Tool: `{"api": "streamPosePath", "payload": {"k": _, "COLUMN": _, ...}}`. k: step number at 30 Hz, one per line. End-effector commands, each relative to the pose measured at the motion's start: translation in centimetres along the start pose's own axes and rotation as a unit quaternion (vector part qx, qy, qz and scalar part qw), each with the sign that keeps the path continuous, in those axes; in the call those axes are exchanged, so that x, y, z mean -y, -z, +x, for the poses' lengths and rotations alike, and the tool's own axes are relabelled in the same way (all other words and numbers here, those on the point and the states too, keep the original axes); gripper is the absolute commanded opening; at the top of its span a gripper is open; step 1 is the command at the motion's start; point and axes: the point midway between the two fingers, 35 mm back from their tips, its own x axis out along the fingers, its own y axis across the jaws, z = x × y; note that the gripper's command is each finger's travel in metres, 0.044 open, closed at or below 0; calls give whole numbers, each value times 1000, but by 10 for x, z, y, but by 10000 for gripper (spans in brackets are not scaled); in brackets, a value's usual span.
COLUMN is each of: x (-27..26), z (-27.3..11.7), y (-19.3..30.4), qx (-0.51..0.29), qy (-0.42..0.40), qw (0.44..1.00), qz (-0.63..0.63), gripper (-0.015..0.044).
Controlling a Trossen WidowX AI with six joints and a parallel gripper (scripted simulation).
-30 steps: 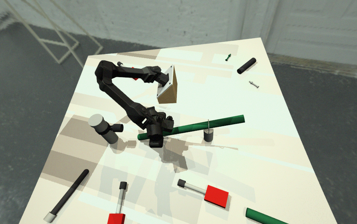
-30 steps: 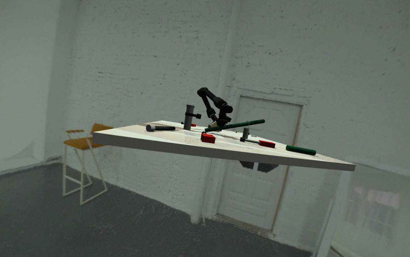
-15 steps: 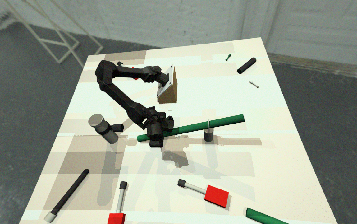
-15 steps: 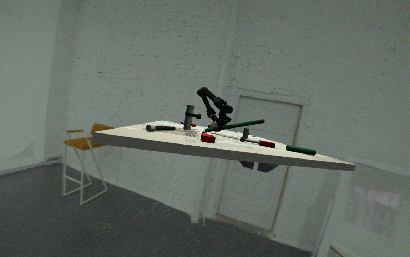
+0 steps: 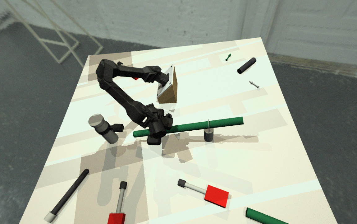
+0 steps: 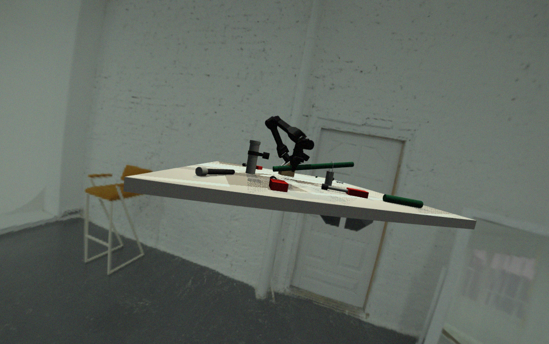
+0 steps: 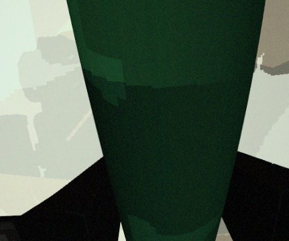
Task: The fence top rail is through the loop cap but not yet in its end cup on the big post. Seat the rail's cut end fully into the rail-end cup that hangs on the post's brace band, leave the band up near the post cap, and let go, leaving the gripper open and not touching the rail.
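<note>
Toward the left edge of the table point(image 5: 71, 144) stands the big post point(image 5: 103, 128), a grey cylinder with a dark brace band point(image 5: 106, 128) around it, high up near the post cap point(image 5: 96, 119). The rail-end cup point(image 5: 117, 127) juts from the band toward the middle of the table. Just beyond the cup's mouth lies the cut end of the green top rail point(image 5: 202, 125), apart from the cup and not yet inside it. The gripper point(image 5: 157, 133) sits on the rail close to that end, its jaws closed on the tube; the wrist view shows the rail filling the gap between the two dark fingers. Further right the rail passes through the thin wire loop cap point(image 5: 208, 124) on its short grey post point(image 5: 208, 135), with the free end reaching toward the right edge. The rail looks rigid, smooth and round, probably light, so it likely slides easily along its axis through the loop but could roll or slip in a weak pinch. Gripping near the cut end seems best for steering it into the cup.
</note>
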Motion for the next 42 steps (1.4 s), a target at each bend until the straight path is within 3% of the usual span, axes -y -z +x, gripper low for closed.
{"api": "streamPosePath", "payload": {"k": 1, "x": 0, "z": -16, "y": 3, "qx": -27, "qy": 5, "qw": 1000, "qz": -1, "gripper": 0}}
{"api": "streamPosePath", "payload": {"k": 11, "x": 0, "z": -50, "y": 21, "qx": -95, "qy": 16, "qw": 995, "qz": 4, "gripper": 0}}
{"api": "streamPosePath", "payload": {"k": 42, "x": 1, "z": -53, "y": 21, "qx": -87, "qy": 10, "qw": 996, "qz": 5, "gripper": 0}}
